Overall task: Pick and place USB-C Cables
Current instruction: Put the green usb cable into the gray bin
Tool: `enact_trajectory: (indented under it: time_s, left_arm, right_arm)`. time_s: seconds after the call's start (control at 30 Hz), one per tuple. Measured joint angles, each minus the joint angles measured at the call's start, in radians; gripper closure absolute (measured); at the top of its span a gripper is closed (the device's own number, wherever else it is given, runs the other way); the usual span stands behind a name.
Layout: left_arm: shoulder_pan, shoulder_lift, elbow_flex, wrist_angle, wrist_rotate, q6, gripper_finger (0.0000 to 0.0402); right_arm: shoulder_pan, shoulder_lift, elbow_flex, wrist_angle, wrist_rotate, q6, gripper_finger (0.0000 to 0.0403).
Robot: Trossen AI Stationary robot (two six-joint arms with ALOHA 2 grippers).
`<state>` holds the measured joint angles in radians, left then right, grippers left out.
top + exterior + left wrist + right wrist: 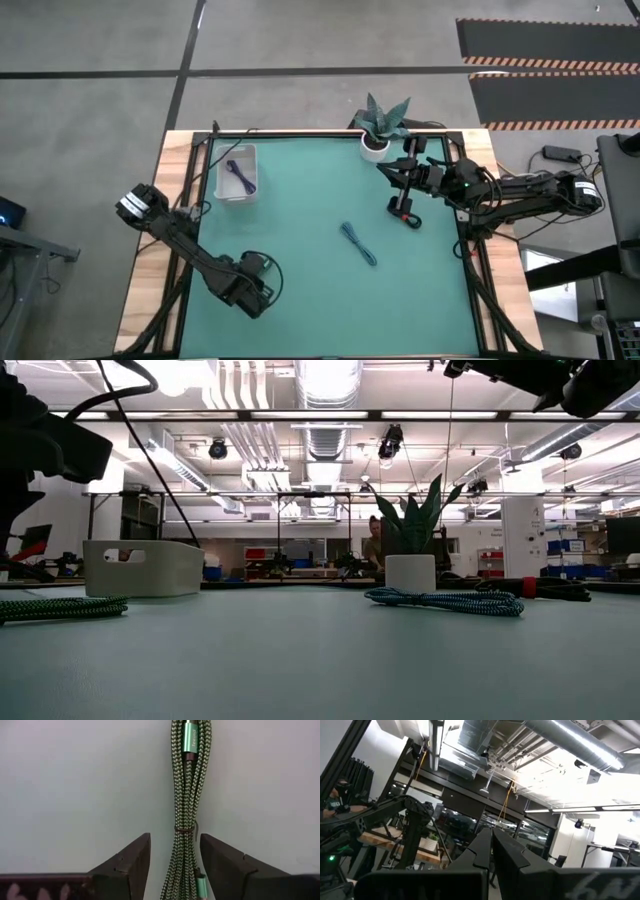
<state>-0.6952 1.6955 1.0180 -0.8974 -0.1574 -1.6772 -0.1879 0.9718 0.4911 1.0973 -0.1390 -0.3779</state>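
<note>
- High view: the left gripper [256, 290] sits low over the near-left part of the teal table [300, 250], at the end of its dark arm.
- Left wrist view: that gripper's two dark fingers [135, 857] stand apart, open, with the green USB-C cable [189, 795] running straight between them and on ahead of the fingertips; neither finger visibly touches the braid.
- The green cable is a folded braided bundle, cinched by a thin tie just ahead of the fingertips, with a green metal plug on top at its far end.
- Low view: the same green cable [60, 607] lies flat on the table at the picture's left edge.
- High view: the right gripper [404, 185] is at the far-right part of the table, beside a potted plant [380, 125] in a white pot.
- Right wrist view: the right gripper's fingers [512, 852] are pressed together, closed on nothing, and point up toward the room's ceiling.
- The black and red cable [405, 212] lies on the table just below the right gripper, on its near side; whether they touch cannot be told.
- The teal-blue cable [358, 243] lies on the table between the two grippers, nearer the right one and apart from both.
- The dark purple cable [241, 176] lies inside a white bin [222, 175] at the far-left of the table, well beyond the left gripper.
- Low view: the teal-blue cable [445, 601] lies in front of the white pot, and the bin [140, 568] stands to the left.
</note>
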Motion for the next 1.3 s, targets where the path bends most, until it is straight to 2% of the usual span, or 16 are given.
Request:
enact_trajectory:
  time_s: [0.8, 1.3]
  left_arm:
    - [0.0, 0.042, -0.009, 0.046, -0.005, 0.01, 0.0249]
    - [0.0, 0.038, -0.009, 0.058, 0.006, 0.009, 0.0381]
  right_arm:
    - [0.0, 0.0, 0.001, 0.0, 0.0, 0.0, 0.0394]
    - [0.0, 0.0, 0.001, -0.001, 0.0, 0.0, 0.0394]
